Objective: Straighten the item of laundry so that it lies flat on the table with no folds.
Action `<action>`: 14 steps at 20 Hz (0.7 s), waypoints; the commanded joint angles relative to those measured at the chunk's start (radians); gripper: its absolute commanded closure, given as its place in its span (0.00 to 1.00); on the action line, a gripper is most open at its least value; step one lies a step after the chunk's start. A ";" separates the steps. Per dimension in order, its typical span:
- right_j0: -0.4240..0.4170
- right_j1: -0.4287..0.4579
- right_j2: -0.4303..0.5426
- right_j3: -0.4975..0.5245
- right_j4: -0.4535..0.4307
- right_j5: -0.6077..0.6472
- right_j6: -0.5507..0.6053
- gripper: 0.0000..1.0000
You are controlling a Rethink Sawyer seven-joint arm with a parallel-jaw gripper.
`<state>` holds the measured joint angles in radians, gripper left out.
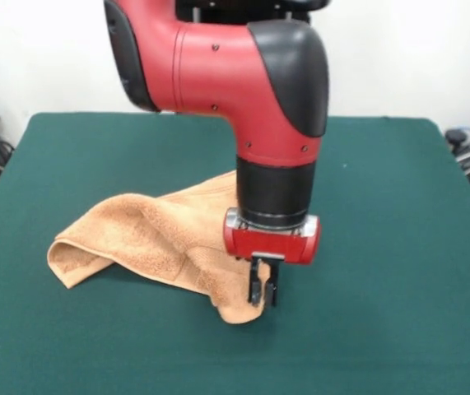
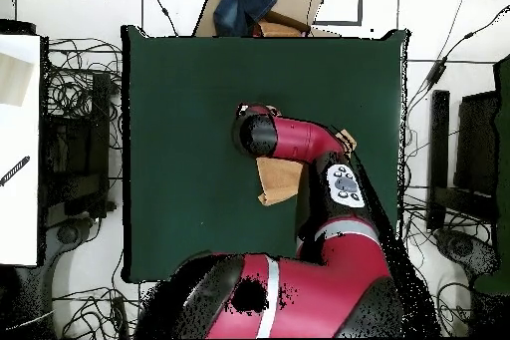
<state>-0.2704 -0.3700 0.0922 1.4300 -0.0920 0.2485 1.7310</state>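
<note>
The item of laundry (image 1: 148, 239) is a peach-orange terry towel lying crumpled and folded over itself left of centre on the green table (image 1: 399, 247). One rounded fold points left and a corner droops toward the near side. My gripper (image 1: 262, 290) points straight down at that near right corner, its dark fingers (image 1: 256, 288) close together and pinching the towel's edge. In the overhead view the arm covers the gripper. Only parts of the towel (image 2: 282, 178) show beside the arm on the table (image 2: 179, 107).
A cardboard box with a blue cloth (image 2: 257, 5) sits beyond the table's far edge in the overhead view. Cables and dark equipment (image 2: 75, 147) line both sides of the table. A white surface (image 2: 20, 147) lies at the far left.
</note>
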 commanded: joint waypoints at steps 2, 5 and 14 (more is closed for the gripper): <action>0.060 -0.114 0.051 0.100 0.049 0.217 0.124 1.00; 0.092 -0.154 0.020 0.090 0.067 0.269 0.155 1.00; 0.107 -0.182 0.006 0.055 0.088 0.340 0.177 1.00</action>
<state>-0.1799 -0.5256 0.0909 1.4426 -0.0493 0.5002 1.7310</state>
